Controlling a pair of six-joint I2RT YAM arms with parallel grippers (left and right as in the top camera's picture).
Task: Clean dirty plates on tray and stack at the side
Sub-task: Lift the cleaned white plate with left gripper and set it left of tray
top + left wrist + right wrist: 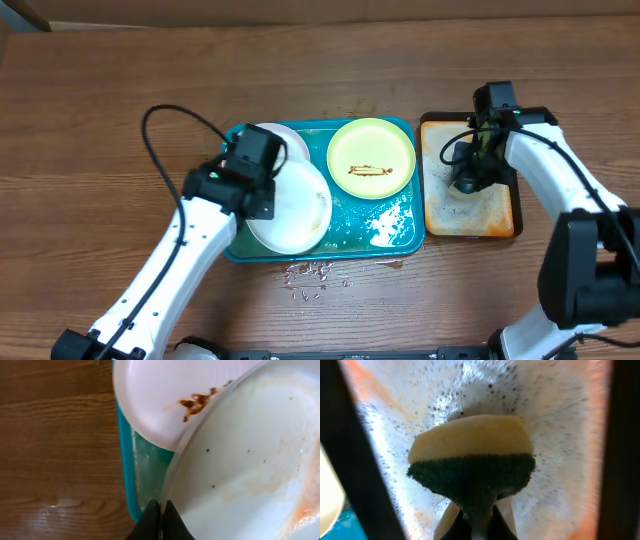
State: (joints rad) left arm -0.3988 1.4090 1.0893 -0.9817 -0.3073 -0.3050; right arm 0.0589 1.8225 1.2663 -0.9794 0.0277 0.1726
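My left gripper (161,519) is pinched almost closed on the rim of a white plate (250,460) at the 7 o'clock corner of the teal tray (330,256). That arm reaches in from 7 o'clock. The plate's far edge overlaps a second white plate (160,400) at 12 o'clock, which has a brown smear. The yellow-green plate (371,157) lies at 2 o'clock. My right gripper (479,521) is clamped on a sponge (470,460), its green side nearer the fingers, over the foamy orange tray (495,215) at 3 o'clock of the teal one.
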